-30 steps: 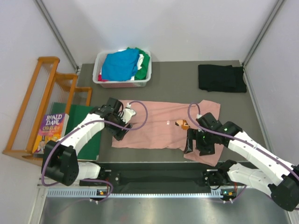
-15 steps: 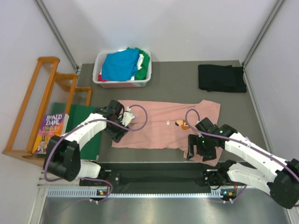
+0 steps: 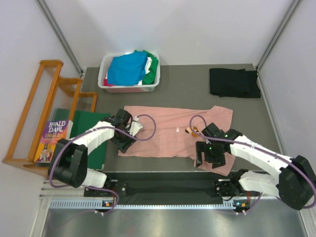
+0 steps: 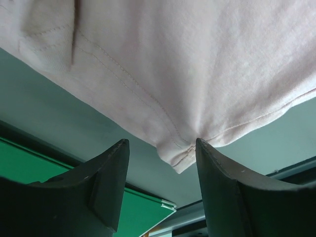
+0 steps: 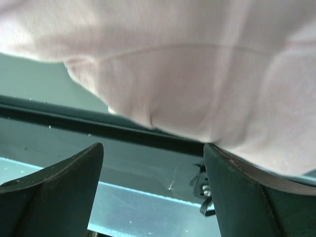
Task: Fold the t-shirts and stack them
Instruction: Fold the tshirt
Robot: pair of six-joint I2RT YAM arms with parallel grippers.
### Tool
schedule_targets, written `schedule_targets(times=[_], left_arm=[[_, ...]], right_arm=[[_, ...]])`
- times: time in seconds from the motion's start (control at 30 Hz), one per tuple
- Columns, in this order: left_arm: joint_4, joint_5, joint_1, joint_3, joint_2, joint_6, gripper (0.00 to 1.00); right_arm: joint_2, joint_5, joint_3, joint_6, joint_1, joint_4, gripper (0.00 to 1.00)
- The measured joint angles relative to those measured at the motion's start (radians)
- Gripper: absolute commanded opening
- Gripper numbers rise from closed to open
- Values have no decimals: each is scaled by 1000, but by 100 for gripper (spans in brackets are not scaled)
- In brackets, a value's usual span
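Top external view: the pink t-shirt (image 3: pixel 168 131) lies spread flat across the middle of the table (image 3: pixel 187 84), close to the near edge, its small orange-brown print facing up. The left gripper (image 3: pixel 124 142) sits low at the shirt's near-left corner, and the right gripper (image 3: pixel 202 157) sits low at its near-right part, close to the near edge. In the left wrist view, the fingers (image 4: pixel 106 182) stand apart, released, and the stitched corner of the hem lies just between their tips, not pinched. In the right wrist view, the fingers (image 5: pixel 54 192) are spread wide, grasping nothing, with a rounded fold of pink cloth just ahead of them. A white basket (image 3: pixel 104 79) at the far-left corner holds a bright blue shirt (image 3: pixel 126 69) and a green shirt (image 3: pixel 153 64) in a heap. A folded black shirt (image 3: pixel 233 82) lies at the far-right corner. A green board (image 3: pixel 79 121) rests at the left edge, with a book (image 3: pixel 54 138) beside it.
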Motion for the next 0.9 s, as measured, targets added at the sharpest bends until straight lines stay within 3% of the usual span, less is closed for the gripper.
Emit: schedule_targets(times=[0.23,0.4,0.5,0.63,0.73,0.77,0.9], left_arm=[[23,2,0,0,0,-8,64],[34,8,0,0,0,-18,64],[37,16,0,0,0,-23,64],[42,21,0,0,0,-30,64],[48,21,0,0,0,-37,63],[50,21,0,0,0,-38,62],[53,21,0,5,0,-43,38]], right_arm=[[122,6,-7,-16,0,108,80],[173,11,3,-31,0,114,67],[190,25,8,-42,0,105,54],[203,62,6,-62,-2,86,22],[209,97,6,-76,-3,68,11],[208,101,6,-80,-3,65,10],[194,105,7,-83,-4,59,9]])
